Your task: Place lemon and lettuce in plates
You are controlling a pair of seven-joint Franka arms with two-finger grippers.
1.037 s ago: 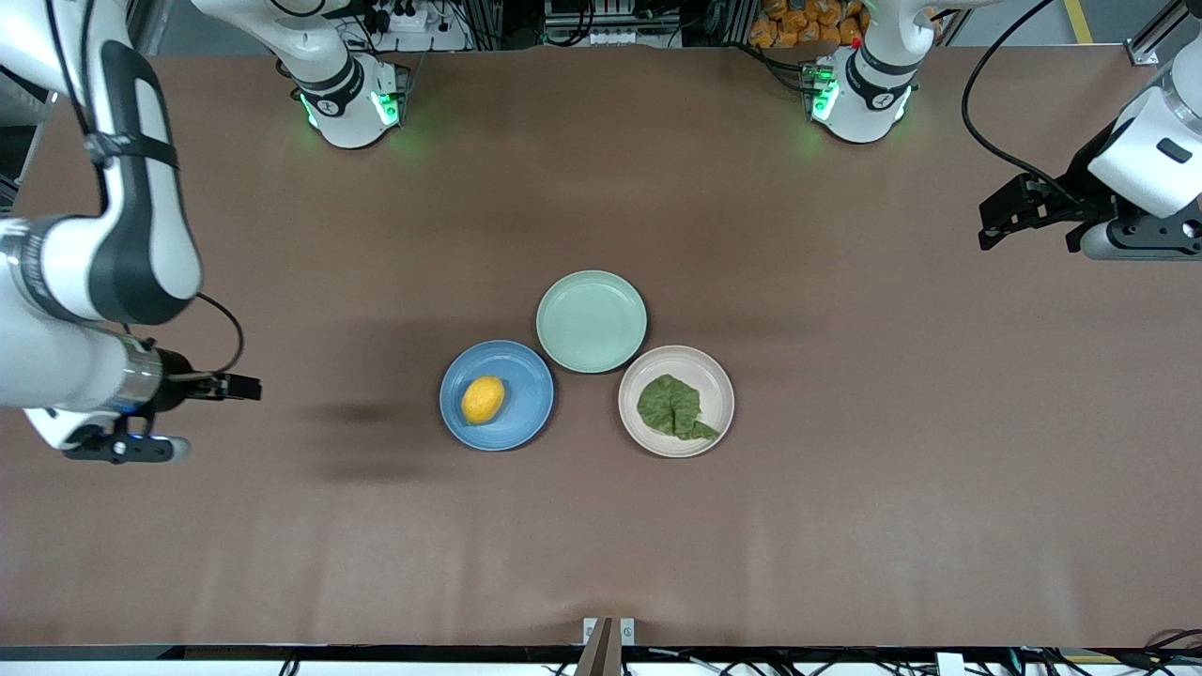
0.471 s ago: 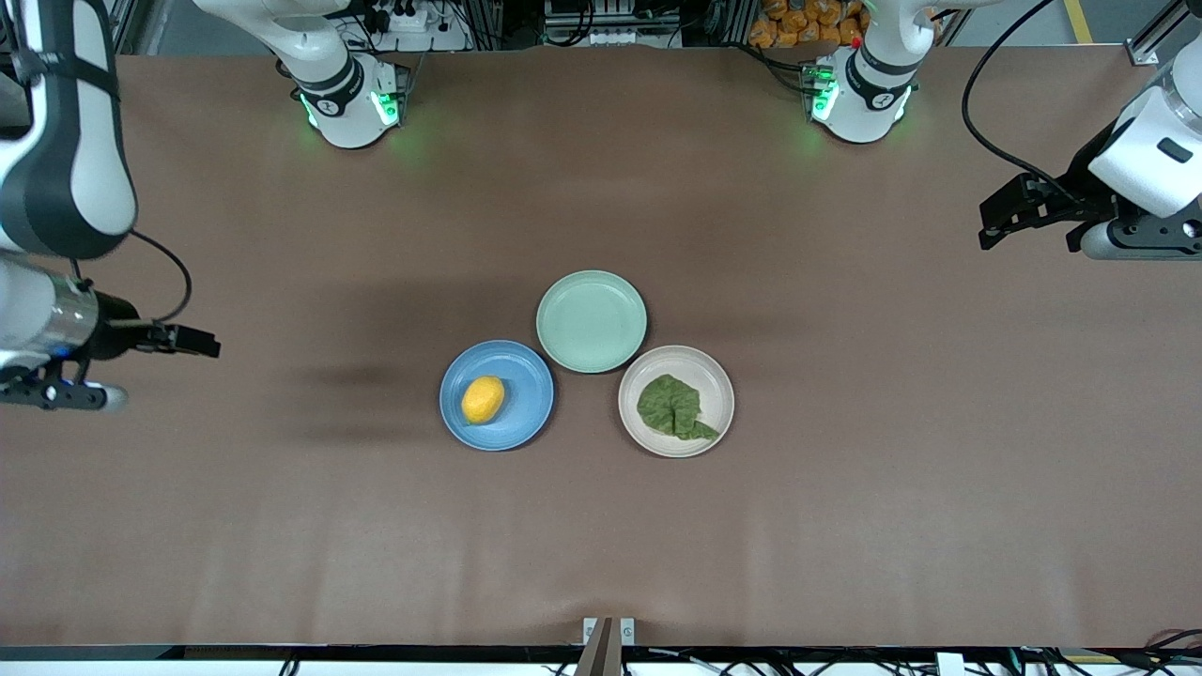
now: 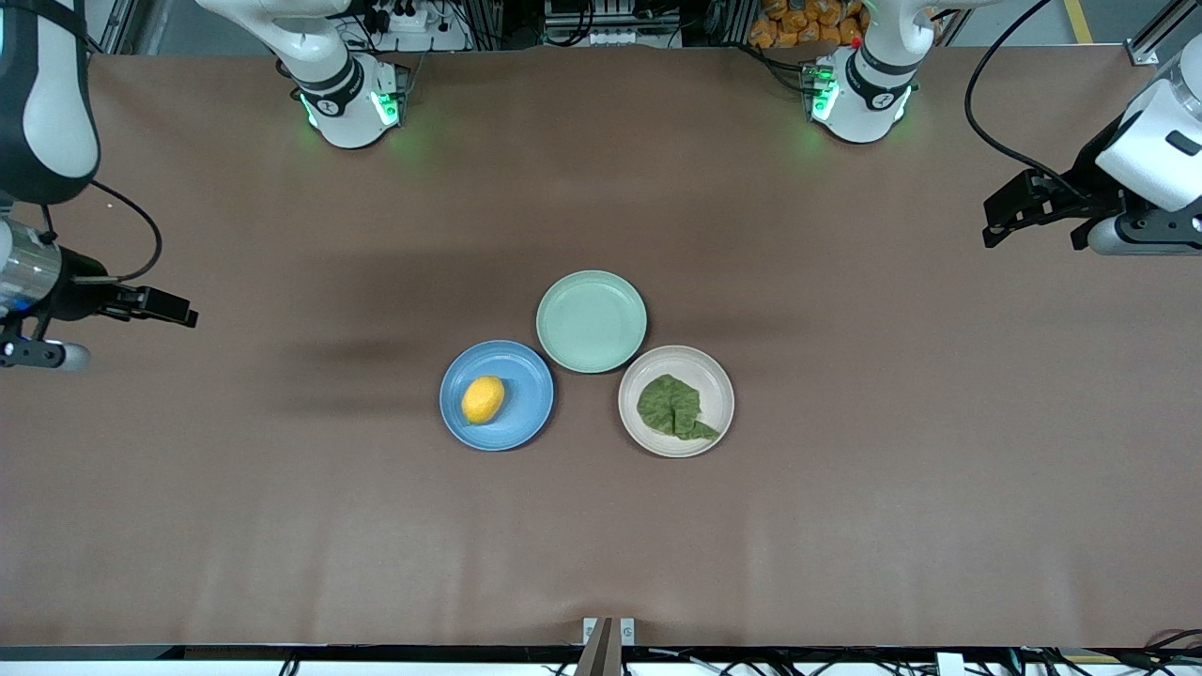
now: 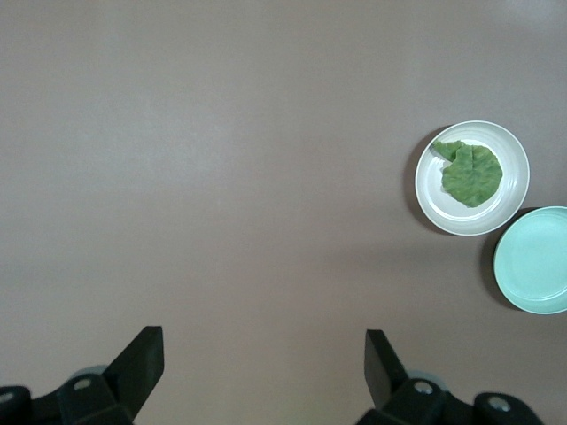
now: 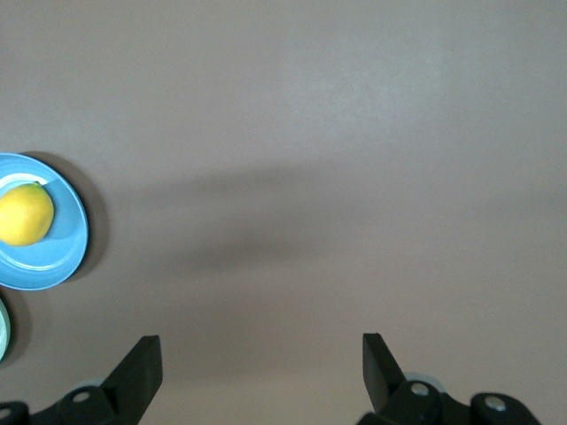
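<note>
The yellow lemon (image 3: 483, 399) lies in the blue plate (image 3: 522, 415); the right wrist view also shows this lemon (image 5: 24, 214) and plate (image 5: 55, 262). The crinkled green lettuce (image 3: 674, 407) lies flat in the beige plate (image 3: 661, 361); the left wrist view shows the same lettuce (image 4: 471, 173) and plate (image 4: 510, 204). My right gripper (image 3: 183, 314) hangs open and empty over bare table toward the right arm's end; its fingers stand wide apart (image 5: 261, 354). My left gripper (image 3: 991, 225) hangs open and empty over the left arm's end (image 4: 264, 350).
A mint-green plate (image 3: 592, 321) holds nothing and touches both other plates, farther from the front camera than they are; it also shows in the left wrist view (image 4: 536, 261). The brown table (image 3: 845, 526) stretches wide around the three plates.
My right arm has drawn back from the blue plate toward its own end of the table. The left arm has barely shifted. Lemon and lettuce have not moved.
</note>
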